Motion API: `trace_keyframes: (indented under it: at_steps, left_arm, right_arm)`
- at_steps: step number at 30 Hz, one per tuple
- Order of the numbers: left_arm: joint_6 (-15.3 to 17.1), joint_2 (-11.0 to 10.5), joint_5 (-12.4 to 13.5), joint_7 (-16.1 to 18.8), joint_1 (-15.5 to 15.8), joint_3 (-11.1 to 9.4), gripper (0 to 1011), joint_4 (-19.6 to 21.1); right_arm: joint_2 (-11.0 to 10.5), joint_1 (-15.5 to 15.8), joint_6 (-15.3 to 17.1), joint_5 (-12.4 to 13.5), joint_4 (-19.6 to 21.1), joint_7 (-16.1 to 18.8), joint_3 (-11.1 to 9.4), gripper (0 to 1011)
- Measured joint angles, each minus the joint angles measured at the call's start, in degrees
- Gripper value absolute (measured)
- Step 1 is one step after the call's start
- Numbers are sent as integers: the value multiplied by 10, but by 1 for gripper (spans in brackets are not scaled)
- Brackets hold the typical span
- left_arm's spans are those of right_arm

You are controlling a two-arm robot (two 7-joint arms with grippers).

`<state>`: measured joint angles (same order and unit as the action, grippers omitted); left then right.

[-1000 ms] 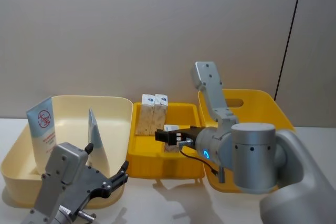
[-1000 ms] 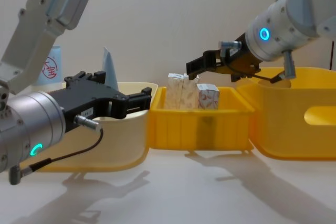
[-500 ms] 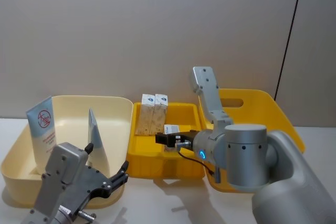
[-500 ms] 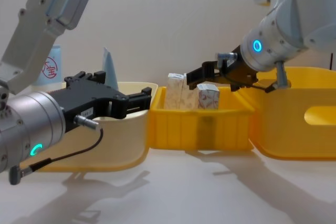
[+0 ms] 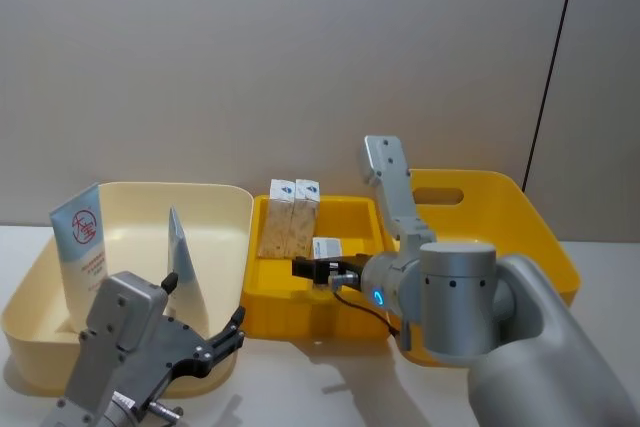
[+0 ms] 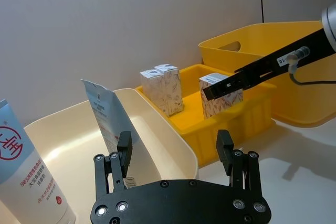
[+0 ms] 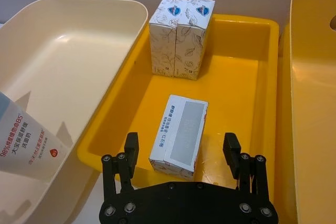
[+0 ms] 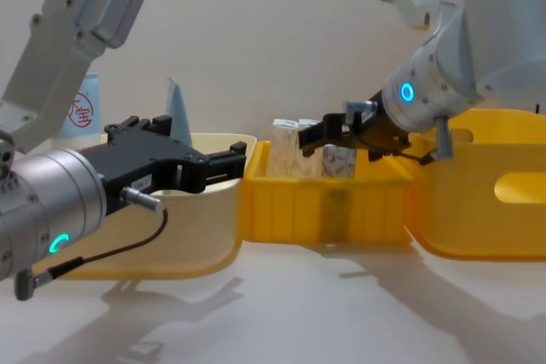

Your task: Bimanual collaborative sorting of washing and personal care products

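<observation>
Beige wall behind, right end effector [image 7: 181, 148] reaches toward nine o'clock, released astride the lying carton [image 7: 179, 132]; left end effector [image 6: 175, 140] hangs released at seven o'clock.

The cartons [image 7: 181, 35] look like matt printed card; the flat carton [image 7: 180, 132] carries a smoother grey panel; the tubes [image 6: 21, 171] are smooth, faintly glossy plastic; the yellow tray [image 5: 300, 319], yellow tub [image 5: 490, 197] and cream tub [image 5: 150, 209] are moulded plastic with a soft sheen; the left tool [image 6: 174, 137] and right tool [image 7: 181, 139] are matt black with bright metal screw heads [image 6: 162, 183]; the arm casing [image 8: 51, 202] is satin silver; the worktop [image 8: 299, 313] is pale and matt
</observation>
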<state>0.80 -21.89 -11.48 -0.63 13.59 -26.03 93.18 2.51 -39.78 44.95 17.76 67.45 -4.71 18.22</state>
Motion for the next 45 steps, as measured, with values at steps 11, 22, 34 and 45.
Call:
trace_keyframes:
  at_steps: [11,22,34,45]
  left_arm:
    - [0,0,0,0,0,0,1000,0]
    - [0,0,0,0,0,0,1000,0]
    - [0,0,0,0,0,0,1000,0]
    - [0,0,0,0,0,0,1000,0]
  right_arm:
    - [6,-11,-19,-6,-33,8,0,1001]
    - [9,-17,-30,-12,-50,12,2,882]
    - [11,-20,-36,-15,-58,14,3,512]
    - [11,-21,-38,-15,-61,15,4,408]
